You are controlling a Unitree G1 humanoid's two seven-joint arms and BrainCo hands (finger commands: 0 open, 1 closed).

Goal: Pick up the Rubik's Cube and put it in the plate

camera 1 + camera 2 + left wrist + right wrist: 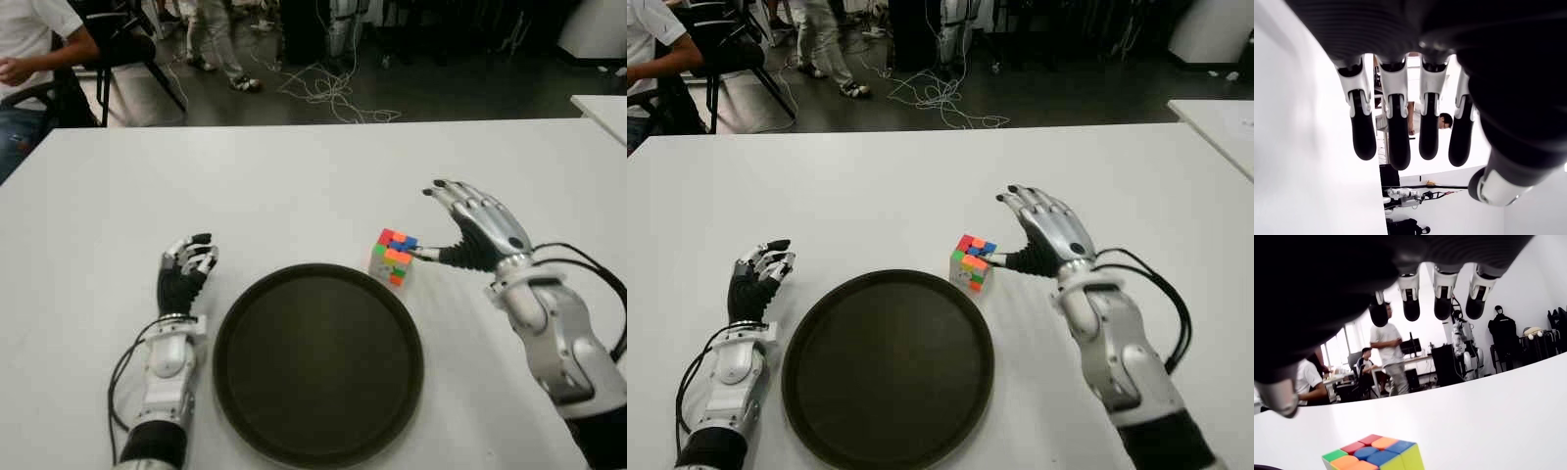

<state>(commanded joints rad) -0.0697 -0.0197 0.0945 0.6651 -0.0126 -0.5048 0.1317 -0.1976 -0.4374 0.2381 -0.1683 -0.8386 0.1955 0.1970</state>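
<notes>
On the counter [294, 176], the round plate [318, 364] sits at the near edge between the two arms. The Rubik's Cube [393, 257] stands on the counter just beyond the plate's far right rim, outside it. The right robot hand [470, 230] is immediately right of the cube, thumb tip at the cube's side, fingers spread above the counter. The left robot hand [184, 269] shows left of the plate, near its far left rim. Behind the counter, cables [328, 93] lie on the floor, and a seated person [29, 59] is at far left.

Scrambled Rubik's Cube [393, 257] on table; just beyond dark round plate [318, 362]
</notes>
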